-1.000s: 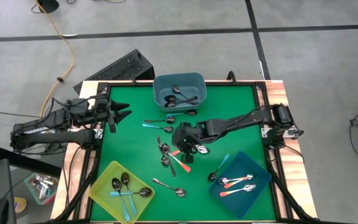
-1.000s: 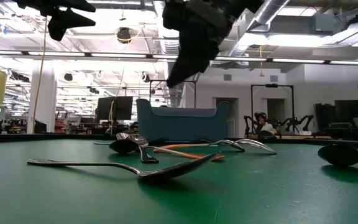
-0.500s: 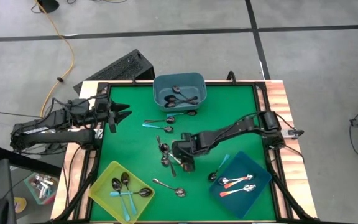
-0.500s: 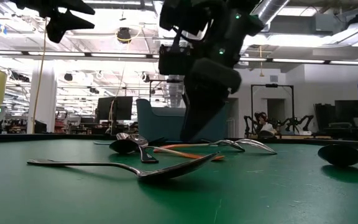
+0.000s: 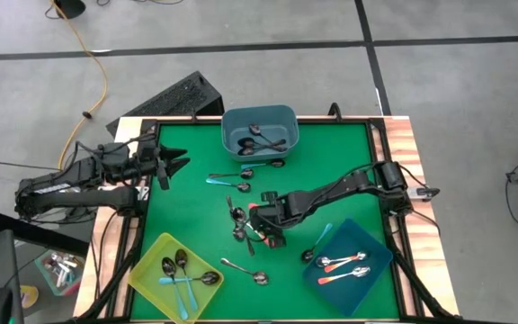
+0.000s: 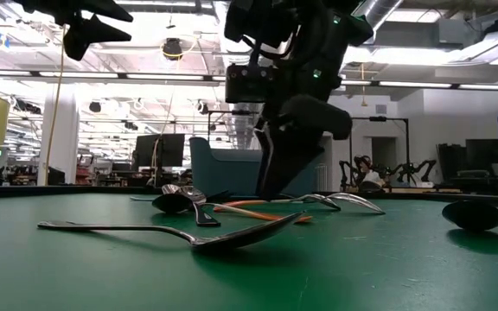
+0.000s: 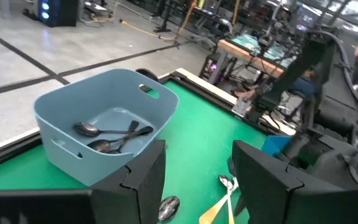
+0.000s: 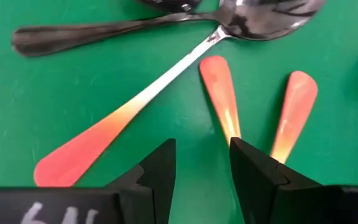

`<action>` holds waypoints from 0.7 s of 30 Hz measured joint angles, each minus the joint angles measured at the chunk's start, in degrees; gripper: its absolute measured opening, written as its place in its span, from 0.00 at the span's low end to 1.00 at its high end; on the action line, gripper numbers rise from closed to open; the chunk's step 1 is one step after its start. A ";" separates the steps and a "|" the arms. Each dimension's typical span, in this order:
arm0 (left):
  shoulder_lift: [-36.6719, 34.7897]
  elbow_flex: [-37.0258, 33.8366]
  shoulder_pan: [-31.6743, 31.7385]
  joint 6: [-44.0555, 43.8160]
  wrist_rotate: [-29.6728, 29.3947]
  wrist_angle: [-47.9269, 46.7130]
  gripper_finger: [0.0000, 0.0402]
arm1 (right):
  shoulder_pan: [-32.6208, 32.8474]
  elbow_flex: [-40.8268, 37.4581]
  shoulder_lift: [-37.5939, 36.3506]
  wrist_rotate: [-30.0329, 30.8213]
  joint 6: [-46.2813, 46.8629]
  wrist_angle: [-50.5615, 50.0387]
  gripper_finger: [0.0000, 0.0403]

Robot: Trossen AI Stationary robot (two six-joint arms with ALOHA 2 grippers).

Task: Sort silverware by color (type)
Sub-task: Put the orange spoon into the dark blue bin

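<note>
Green table mat (image 5: 331, 153) carries scattered spoons. Right gripper (image 5: 266, 236), jaws parted and empty, hangs over 3 orange-handled spoons (image 8: 225, 106) near mat centre. Left gripper (image 5: 180, 166), jaws part open, waits beside the grey-blue bin (image 5: 259, 120).

**Right arm drops to the orange-handled spoons**

A second ago the right gripper (image 5: 261, 229) hung above the middle of the green mat (image 5: 187, 207), its fingers closer together. Since then the arm has swung toward the near edge and come down, and the fingers have spread. In the low view the gripper (image 6: 271, 186) now reaches almost to the mat, where before it stood well above the spoons. The wrist view shows its tips straddling an orange-handled spoon (image 8: 221, 106).
</note>
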 joint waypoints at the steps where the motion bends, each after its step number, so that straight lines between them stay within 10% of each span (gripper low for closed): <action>1: 0.00 0.00 -0.01 -0.25 -0.51 0.14 0.42 | -0.14 0.00 0.00 -0.59 -0.95 0.06 0.40; 21: 0.00 0.00 0.00 -2.26 -3.89 1.60 0.42 | -5.31 0.00 -0.79 -10.92 -12.03 -7.84 0.40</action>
